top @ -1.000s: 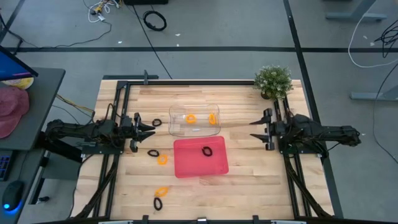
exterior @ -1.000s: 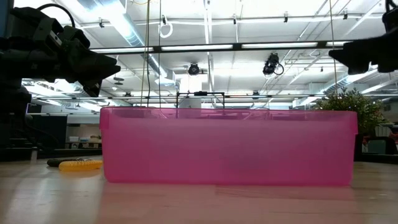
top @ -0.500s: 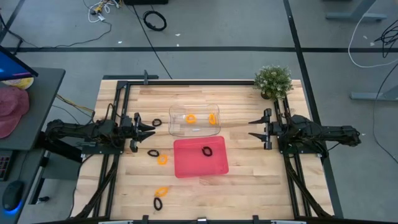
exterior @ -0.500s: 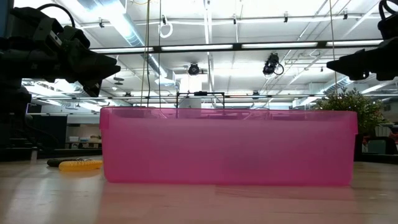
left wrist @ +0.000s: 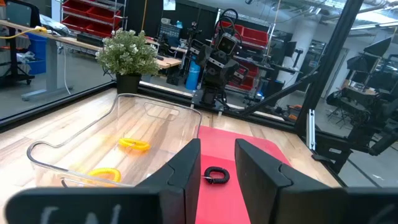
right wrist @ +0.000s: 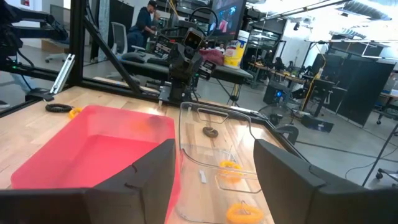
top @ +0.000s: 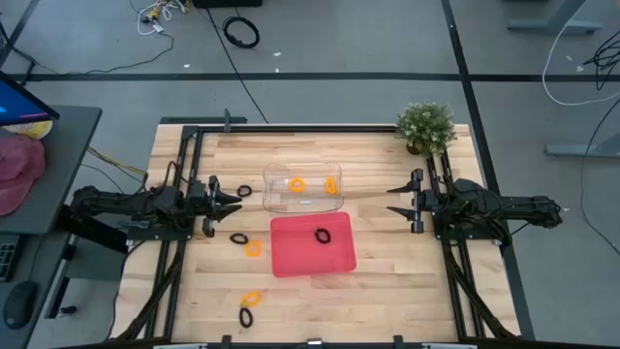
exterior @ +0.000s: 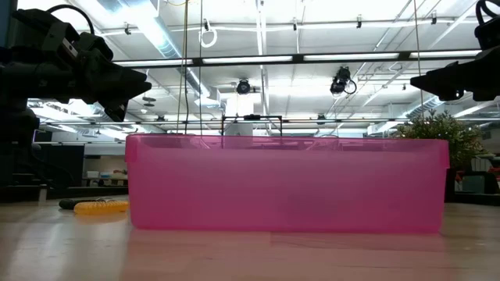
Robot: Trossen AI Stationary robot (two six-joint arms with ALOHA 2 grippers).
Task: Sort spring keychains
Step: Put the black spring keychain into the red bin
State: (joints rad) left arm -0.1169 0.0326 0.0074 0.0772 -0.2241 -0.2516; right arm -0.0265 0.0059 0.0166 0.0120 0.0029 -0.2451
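A clear tray (top: 302, 199) holds two orange spring keychains (top: 296, 184) (top: 331, 184). In front of it, a pink tray (top: 291, 254) holds one black keychain (top: 322, 234). Loose on the wood lie a black keychain (top: 244, 191), a black (top: 237, 237) and orange (top: 253, 248) pair, and another orange (top: 252, 299) and black (top: 246, 316) pair near the front edge. My left gripper (top: 235, 200) hovers open to the left of the trays. My right gripper (top: 392, 201) hovers open to their right. Both point level at the trays, above the table (exterior: 144, 82) (exterior: 418, 78).
A potted plant (top: 425, 126) stands at the table's far right corner. Black frame rails (top: 189, 174) run along both sides under the arms. Bare wood lies right of the pink tray and along the near edge. A large black cable coil (top: 241, 32) lies on the floor beyond the table.
My right gripper has dipped a little and edged toward the trays, then kept still. The keychains and trays have stayed where they were.
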